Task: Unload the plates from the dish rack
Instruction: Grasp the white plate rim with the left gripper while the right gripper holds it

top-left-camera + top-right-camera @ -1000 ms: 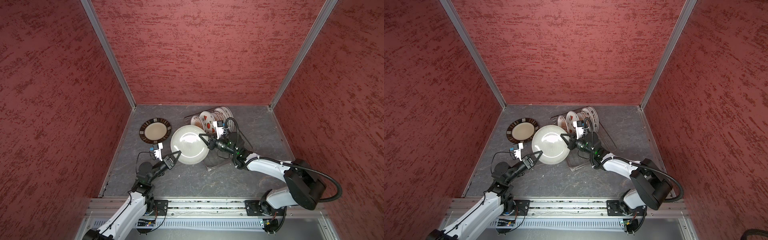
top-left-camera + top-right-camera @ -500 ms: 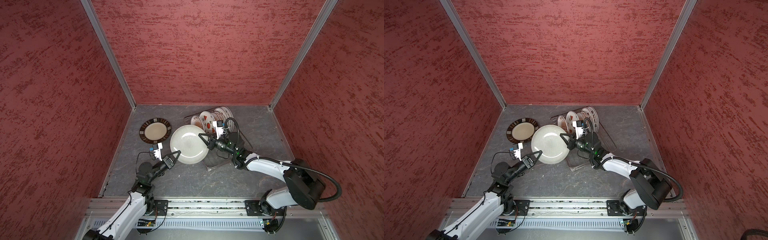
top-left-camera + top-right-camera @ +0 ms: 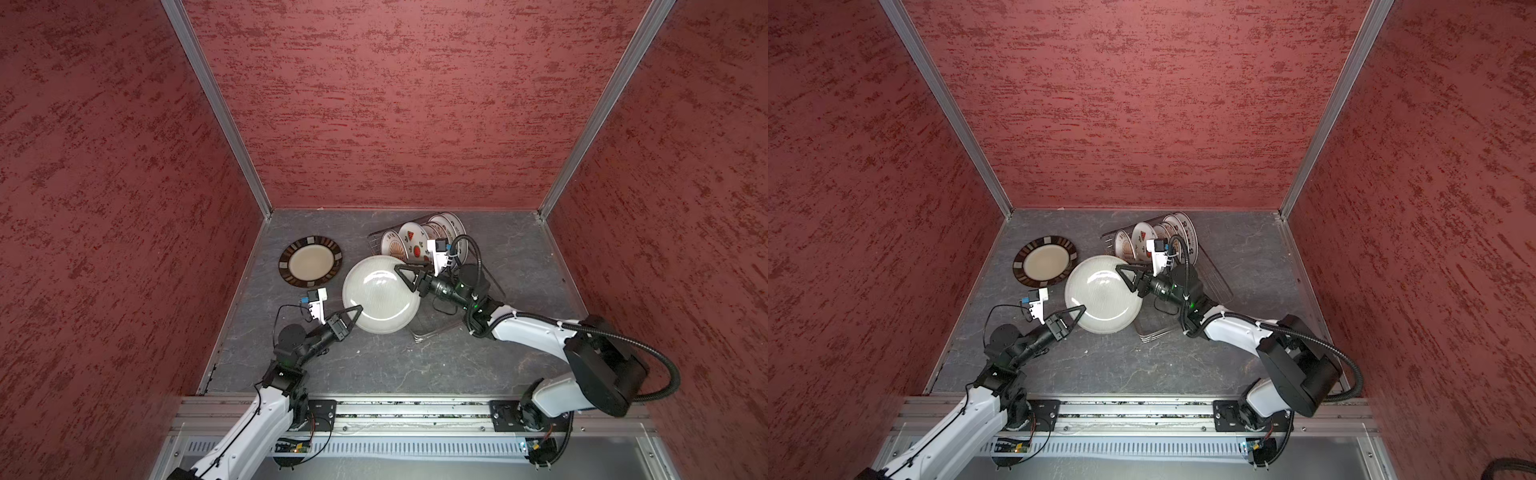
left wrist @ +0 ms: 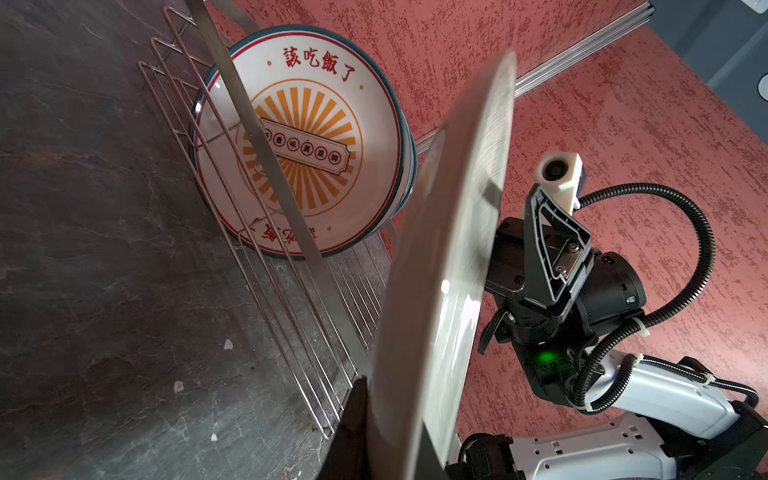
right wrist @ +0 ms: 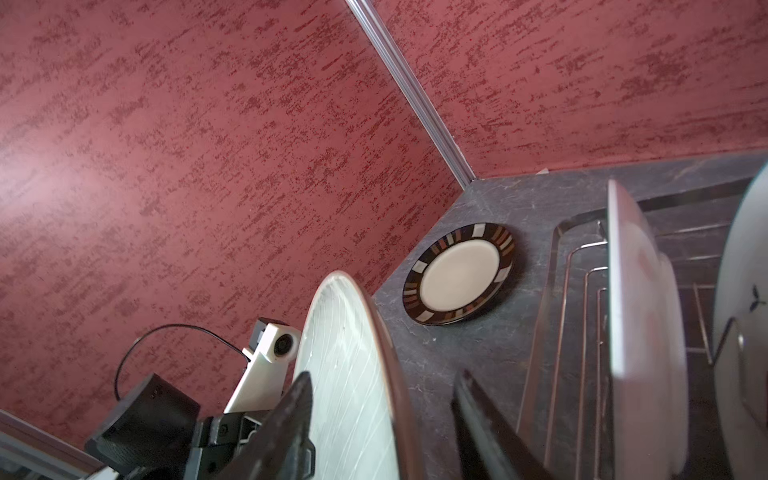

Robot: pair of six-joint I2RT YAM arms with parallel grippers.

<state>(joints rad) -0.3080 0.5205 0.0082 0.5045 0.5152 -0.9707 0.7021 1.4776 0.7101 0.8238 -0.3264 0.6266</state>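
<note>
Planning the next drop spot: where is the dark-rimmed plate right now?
In both top views the dark-rimmed plate lies flat on the left, beside the big white plate and left of the dish rack.

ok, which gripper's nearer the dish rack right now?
Right. The right gripper stands open at the edge of the pale plate, beside the dish rack. The left gripper is shut on that plate's opposite edge, with the plate between it and the rack.

The left arm (image 3: 257, 419) and right arm (image 3: 528, 328) have white shells and black joints. The left end effector (image 3: 360, 308) and right end effector (image 3: 404, 277) have black, hollow triangular fingers (image 4: 531, 241) with small screws (image 4: 574, 247). A ribbed black hose (image 4: 706, 241) and a green light (image 4: 547, 357) sit behind the right end effector.
</note>
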